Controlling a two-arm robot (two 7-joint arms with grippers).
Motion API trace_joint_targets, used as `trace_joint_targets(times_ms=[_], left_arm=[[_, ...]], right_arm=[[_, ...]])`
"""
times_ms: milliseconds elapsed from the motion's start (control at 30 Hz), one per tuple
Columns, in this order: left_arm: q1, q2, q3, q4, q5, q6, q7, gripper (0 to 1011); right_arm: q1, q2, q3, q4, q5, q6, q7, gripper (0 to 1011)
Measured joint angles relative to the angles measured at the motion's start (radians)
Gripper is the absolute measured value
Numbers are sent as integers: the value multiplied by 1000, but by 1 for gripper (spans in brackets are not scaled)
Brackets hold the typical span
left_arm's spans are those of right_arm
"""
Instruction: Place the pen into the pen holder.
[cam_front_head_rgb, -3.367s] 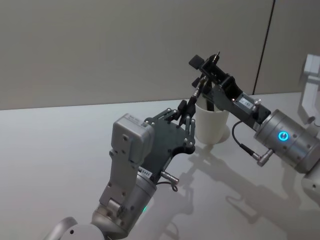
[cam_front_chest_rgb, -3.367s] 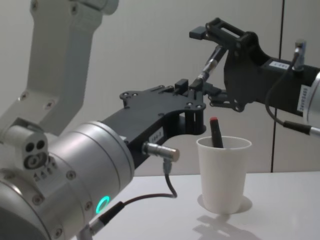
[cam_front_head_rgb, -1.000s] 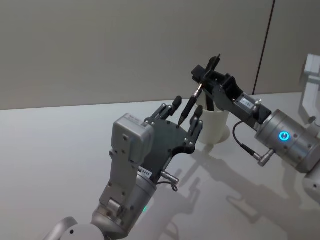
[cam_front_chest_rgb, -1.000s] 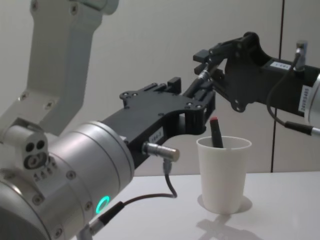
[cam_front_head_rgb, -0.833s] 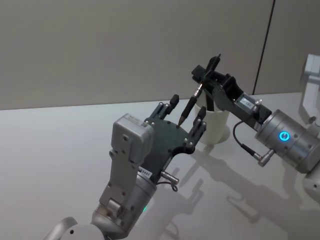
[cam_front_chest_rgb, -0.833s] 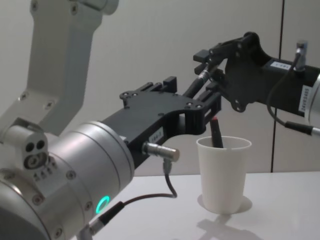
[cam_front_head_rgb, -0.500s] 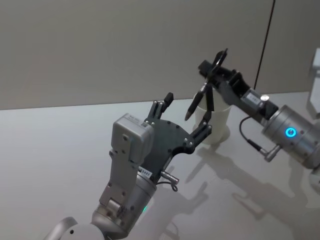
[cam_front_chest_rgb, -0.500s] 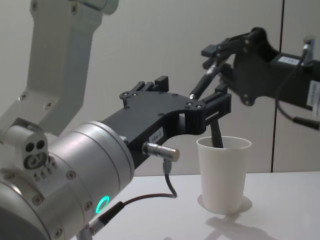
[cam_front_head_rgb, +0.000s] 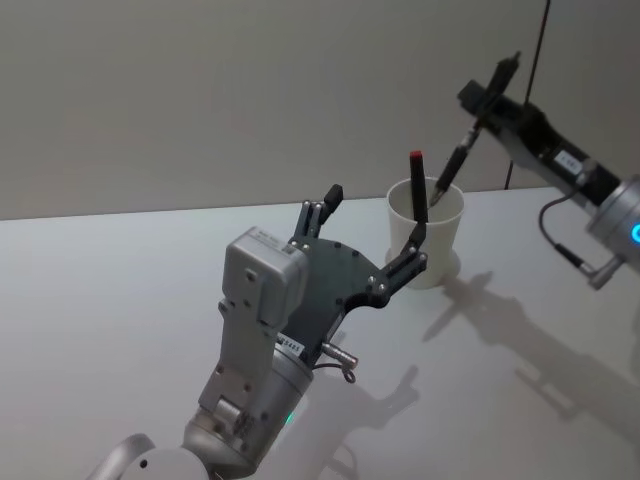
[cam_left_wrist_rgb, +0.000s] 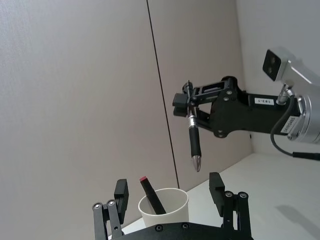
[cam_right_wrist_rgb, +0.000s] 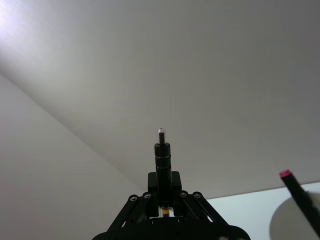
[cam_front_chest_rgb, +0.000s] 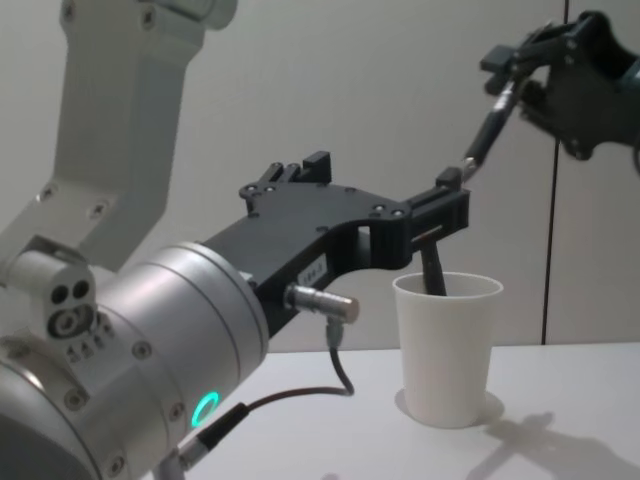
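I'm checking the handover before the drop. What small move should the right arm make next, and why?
Probably bring the right gripper back toward the pen holder until the pen hangs over the rim, then lower it. The pen is clamped tip-down, off to the cup's right side and above it. The left gripper is open beside the cup, which already holds a red-tipped marker.

Bare lab test bench, plain white table (cam_front_head_rgb: 120, 300), grey panelled wall (cam_front_head_rgb: 200, 90)
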Motion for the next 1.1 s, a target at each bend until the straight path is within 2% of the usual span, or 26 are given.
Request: trace_joint_targets(times_ms=[100, 367, 400, 667, 767, 900, 1000, 1100], left_arm=[[0, 0, 0, 0, 0, 0, 0, 1001], [0, 0, 0, 0, 0, 0, 0, 1001], [0, 0, 0, 0, 0, 0, 0, 1001], [0, 0, 0, 0, 0, 0, 0, 1001], [0, 0, 0, 0, 0, 0, 0, 1001], [0, 0, 0, 0, 0, 0, 0, 1001], [0, 0, 0, 0, 0, 0, 0, 1001], [0, 0, 0, 0, 0, 0, 0, 1001]], right_arm=[[8, 20, 9, -4, -44, -13, 12, 132], [23, 43, 14, -5, -143, -41, 37, 132], [26, 47, 14, -5, -170, -48, 45, 132], [45, 56, 3, 10, -300, -81, 79, 132], [55, 54, -8, 25, -373, -100, 95, 132], [63, 51, -17, 39, -433, -117, 103, 132], [74, 46, -28, 57, -507, -139, 106, 132], [81, 41, -37, 72, -564, -157, 104, 132]])
